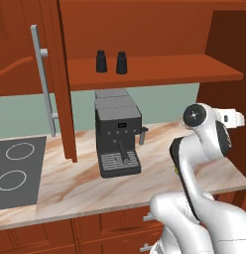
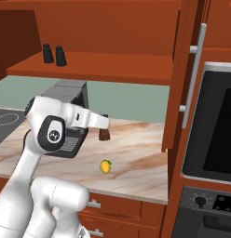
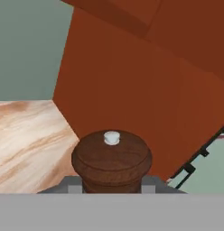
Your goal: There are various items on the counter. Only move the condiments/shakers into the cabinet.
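The claw [image 3: 112, 187] is clenched on the mill [image 3: 112, 160]: in the hand view the brown turned head with its small white knob sits right between the two finger tips, one on each side of its neck. In the right base view the mill [image 2: 104, 132] hangs dark under the end of the white hand, close above the surface [image 2: 136, 153]; whether its foot touches the stone cannot be told. It is off to the right of the coffee machine [image 2: 71, 116].

Both black shakers [image 1: 111, 62] stand upright on the cabinet [image 1: 145, 30] shelf, side by side and near each other, toward its left part, above the machine [image 1: 117, 136]. The right base view shows the same pair [image 2: 54, 55] at the shelf's far left.

The lemon [image 2: 105, 166] lies on the surface toward its front edge, apart from the mill and the machine.

The cabinet door [image 1: 48, 79] stands open, its grey bar handle [image 1: 43, 74] facing left, beside the stovetop [image 1: 16, 171].
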